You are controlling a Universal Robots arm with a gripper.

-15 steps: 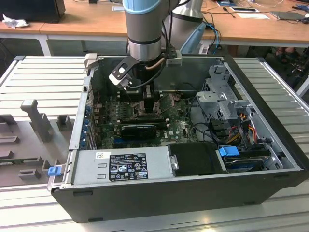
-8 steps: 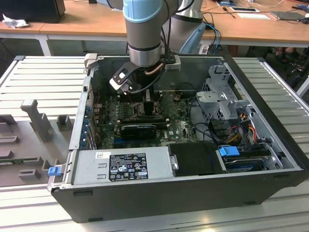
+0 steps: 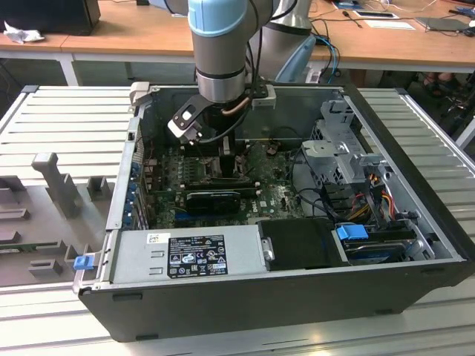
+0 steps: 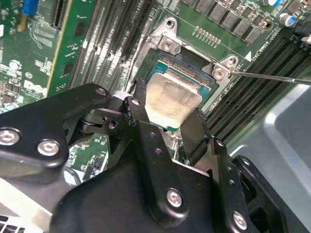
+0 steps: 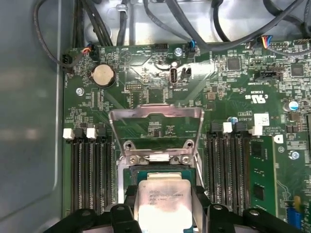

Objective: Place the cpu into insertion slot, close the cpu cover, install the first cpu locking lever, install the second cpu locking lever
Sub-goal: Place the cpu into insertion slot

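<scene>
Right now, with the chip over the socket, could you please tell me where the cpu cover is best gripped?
Probably the cpu cover by its free crossbar, the thin edge opposite the hinge beside the insertion slot. It is swung open, so that bar stands clear; come from above, pinching across the plate's thickness.

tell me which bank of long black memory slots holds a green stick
The bank away from the round silver coin battery; a green memory stick stands at its outer edge; the bank by the battery is bare.
</scene>
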